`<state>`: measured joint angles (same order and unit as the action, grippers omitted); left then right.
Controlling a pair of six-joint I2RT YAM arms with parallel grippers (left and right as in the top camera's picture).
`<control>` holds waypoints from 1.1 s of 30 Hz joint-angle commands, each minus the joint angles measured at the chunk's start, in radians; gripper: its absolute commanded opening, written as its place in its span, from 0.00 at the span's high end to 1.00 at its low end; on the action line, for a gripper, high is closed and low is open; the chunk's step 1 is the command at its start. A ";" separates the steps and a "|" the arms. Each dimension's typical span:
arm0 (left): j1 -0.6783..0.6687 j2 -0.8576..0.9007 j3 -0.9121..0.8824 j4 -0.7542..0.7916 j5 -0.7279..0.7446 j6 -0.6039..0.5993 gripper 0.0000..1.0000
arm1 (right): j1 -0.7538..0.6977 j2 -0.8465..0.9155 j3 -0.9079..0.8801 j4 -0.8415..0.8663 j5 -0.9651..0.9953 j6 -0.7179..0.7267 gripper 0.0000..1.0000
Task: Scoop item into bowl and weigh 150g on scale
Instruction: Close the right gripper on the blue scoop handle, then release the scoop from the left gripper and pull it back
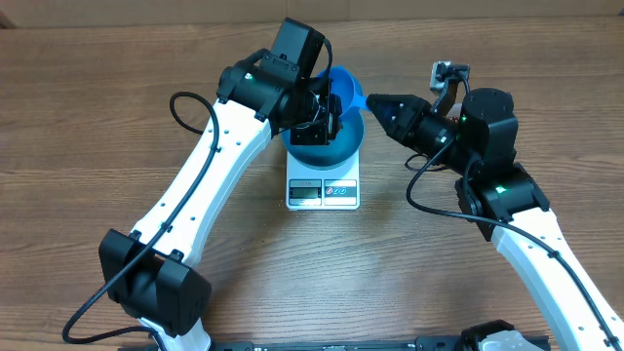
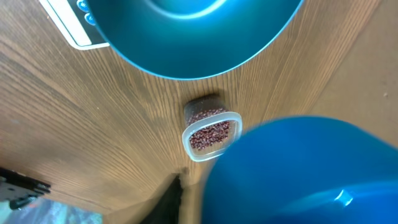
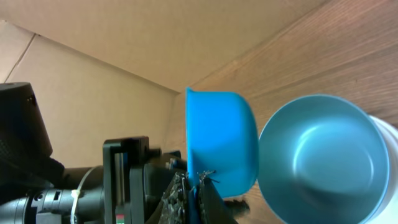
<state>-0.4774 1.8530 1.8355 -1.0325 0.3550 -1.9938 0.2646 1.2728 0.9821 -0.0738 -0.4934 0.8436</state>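
Note:
The blue bowl (image 1: 327,148) stands on the white scale (image 1: 324,192); in the right wrist view the bowl (image 3: 323,155) shows a bare blue inside. My right gripper (image 1: 374,101) is shut on the handle of a small blue scoop (image 1: 345,88), held tilted just behind the bowl; its fingers (image 3: 205,196) pinch the scoop (image 3: 221,140). My left gripper (image 1: 325,122) hangs over the bowl's back rim, its jaws hidden. The red-brown beans (image 2: 210,134) lie in a clear tub (image 2: 189,144) on the table, seen whole only in the left wrist view, between the bowl (image 2: 186,37) and the scoop (image 2: 305,174).
The left arm (image 1: 210,166) reaches in from the front left, and its black wrist (image 3: 25,137) is close beside the scoop. The right arm (image 1: 487,146) comes from the right. A cardboard wall (image 3: 124,43) closes the far side of the wooden table (image 1: 117,117).

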 commanded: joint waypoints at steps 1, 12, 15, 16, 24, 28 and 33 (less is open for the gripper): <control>-0.002 -0.017 0.021 -0.003 -0.014 -0.018 0.32 | 0.004 -0.004 0.019 0.010 -0.003 -0.002 0.96; 0.011 -0.017 0.021 0.064 0.054 0.101 0.00 | 0.004 -0.005 0.019 0.015 0.014 -0.002 0.96; 0.022 -0.017 0.022 0.072 0.082 0.129 0.01 | 0.003 -0.005 0.019 0.010 0.038 -0.002 0.96; 0.027 -0.017 0.022 0.072 0.085 0.141 0.00 | 0.003 -0.005 0.019 0.008 0.047 -0.002 0.96; 0.066 -0.057 0.028 0.066 0.085 0.233 0.00 | -0.045 -0.005 0.019 -0.008 0.067 -0.002 0.96; 0.078 -0.105 0.028 0.064 0.034 0.275 0.00 | -0.080 -0.005 0.020 -0.006 0.067 -0.003 0.96; 0.079 -0.173 0.028 0.056 -0.099 0.368 0.00 | -0.135 -0.015 0.021 -0.007 0.066 -0.024 0.96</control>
<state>-0.4030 1.7550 1.8355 -0.9710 0.3637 -1.7237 0.1596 1.2728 0.9821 -0.0872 -0.4374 0.8417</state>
